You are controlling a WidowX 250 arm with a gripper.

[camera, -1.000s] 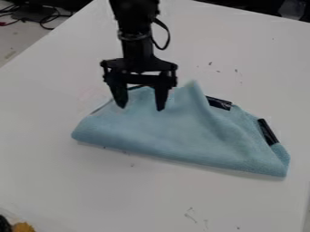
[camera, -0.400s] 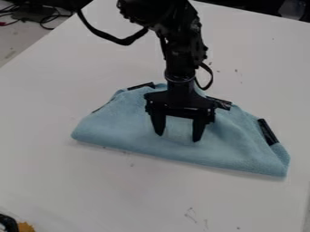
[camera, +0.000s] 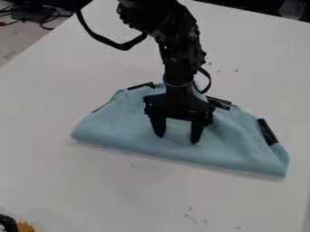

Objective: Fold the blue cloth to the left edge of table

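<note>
Hand [camera: 177,138] open over the middle of a blue cloth [camera: 109,129], the cloth's right end off to one side

We hold our hand with two black fingers pointing down and parted by a wide gap, with nothing gripped between them. The cloth lies directly beneath, on a white bench [camera: 91,190]; we cannot tell whether the fingertips touch it. It is folded into a rough half-moon: its long, nearly straight edge runs from the left of the camera view down toward the lower right, and its rounded side faces the arm. Black strips [camera: 267,132] show along that rounded side.

Our two fingertips stand in a line roughly parallel to the long edge, just inside it. The bench's slanting edge is at the upper left of the view, well apart from the cloth's left end.

We judge that a fold toward the left calls for the right end, which lies to the right of our hand and a little lower in the view. From here, we would likely need to travel along the cloth's length before closing. Closing here instead could bunch the middle and drag the whole cloth.
</note>
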